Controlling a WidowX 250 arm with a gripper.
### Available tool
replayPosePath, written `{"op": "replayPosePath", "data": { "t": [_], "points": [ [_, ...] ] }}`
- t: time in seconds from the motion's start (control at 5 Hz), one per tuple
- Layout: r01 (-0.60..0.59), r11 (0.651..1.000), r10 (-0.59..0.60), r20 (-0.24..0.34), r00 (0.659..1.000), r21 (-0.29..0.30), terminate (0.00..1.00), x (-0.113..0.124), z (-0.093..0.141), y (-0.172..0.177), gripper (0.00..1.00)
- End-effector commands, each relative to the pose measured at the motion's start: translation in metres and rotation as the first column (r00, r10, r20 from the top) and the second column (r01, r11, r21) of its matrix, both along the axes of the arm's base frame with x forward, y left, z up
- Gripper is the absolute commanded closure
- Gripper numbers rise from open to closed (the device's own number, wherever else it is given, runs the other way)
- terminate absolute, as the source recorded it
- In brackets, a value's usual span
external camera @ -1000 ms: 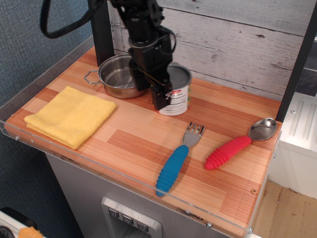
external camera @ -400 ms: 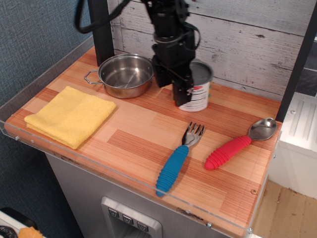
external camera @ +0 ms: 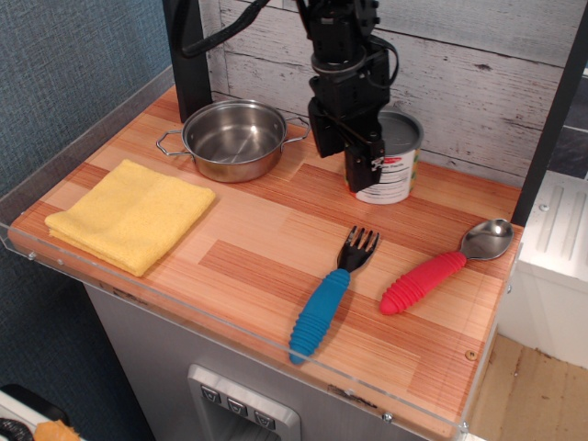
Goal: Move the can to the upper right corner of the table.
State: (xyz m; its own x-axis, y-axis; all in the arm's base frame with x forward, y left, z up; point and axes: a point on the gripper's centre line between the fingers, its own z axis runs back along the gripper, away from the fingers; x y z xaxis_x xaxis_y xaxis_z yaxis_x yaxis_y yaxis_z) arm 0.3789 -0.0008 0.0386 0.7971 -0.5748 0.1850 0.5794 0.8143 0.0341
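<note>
The can (external camera: 395, 170), short with a grey metal top and a white label with a red stripe, is upright at the back of the wooden table (external camera: 257, 248), right of centre and near the white plank wall. My gripper (external camera: 378, 158) comes down from above and is open against the can. One black finger (external camera: 360, 165) lies against the can's left front side; the other finger is to the left, clear of the can. I cannot tell whether the can touches the table or hangs just above it.
A steel two-handled pot (external camera: 234, 140) sits at the back left. A folded yellow cloth (external camera: 133, 214) lies at the front left. A blue-handled fork (external camera: 331, 296) and a red-handled spoon (external camera: 441, 268) lie at the front right. A dark post (external camera: 188, 55) stands behind the pot.
My gripper has moved the can to the right along the back of the table, away from the pot. The other things have not moved.
</note>
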Motion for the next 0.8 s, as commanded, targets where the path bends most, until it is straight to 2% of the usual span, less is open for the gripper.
{"op": "replayPosePath", "data": {
  "t": [0.0,0.2,0.4,0.6],
  "points": [
    [-0.119,0.993,0.118,0.055,0.991,0.018,0.00,-0.020,0.036,0.023,0.00],
    [-0.214,0.977,0.213,0.043,0.976,0.020,0.00,-0.032,0.052,0.038,0.00],
    [-0.404,0.915,0.404,0.010,0.915,-0.001,0.00,-0.045,0.072,0.058,0.00],
    [-0.532,0.846,0.532,0.006,0.846,0.007,0.00,-0.051,0.086,0.077,0.00]
  ]
}}
